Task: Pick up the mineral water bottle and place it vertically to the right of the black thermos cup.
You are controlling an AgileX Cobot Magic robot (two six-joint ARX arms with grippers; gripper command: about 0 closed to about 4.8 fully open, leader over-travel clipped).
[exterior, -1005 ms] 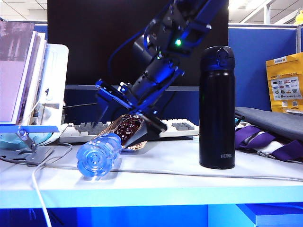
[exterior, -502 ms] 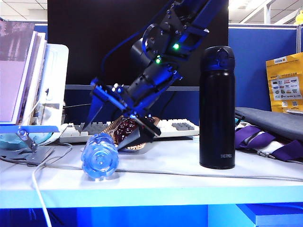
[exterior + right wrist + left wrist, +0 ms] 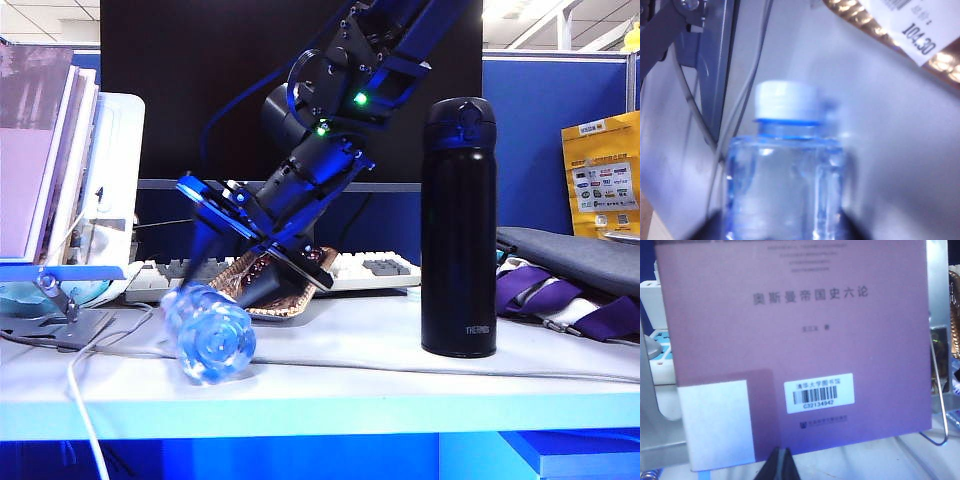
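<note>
The mineral water bottle (image 3: 210,335) lies on its side at the left of the desk, its base toward the exterior camera and blurred. My right gripper (image 3: 235,288) reaches down to it from the upper right. In the right wrist view the clear ribbed body and white cap (image 3: 786,102) fill the frame, and both dark fingers (image 3: 712,227) show low at the bottle's (image 3: 785,170) sides; my right gripper (image 3: 782,232) is still closing, not yet shut on it. The black thermos cup (image 3: 459,228) stands upright to the right, apart from the arm. My left gripper (image 3: 782,466) is shut, in front of a book.
A gold tray (image 3: 275,300) and a keyboard (image 3: 380,268) lie behind the bottle. Books on a stand (image 3: 50,150) sit at the left, one purple book (image 3: 790,340) close to my left gripper. A cable (image 3: 350,365) crosses the desk. A purple-strapped bag (image 3: 570,290) lies right of the thermos.
My right gripper moved down and left over the bottle and its jaws narrowed around it. The bottle shifted slightly and now looks blurred. The thermos stayed put.
</note>
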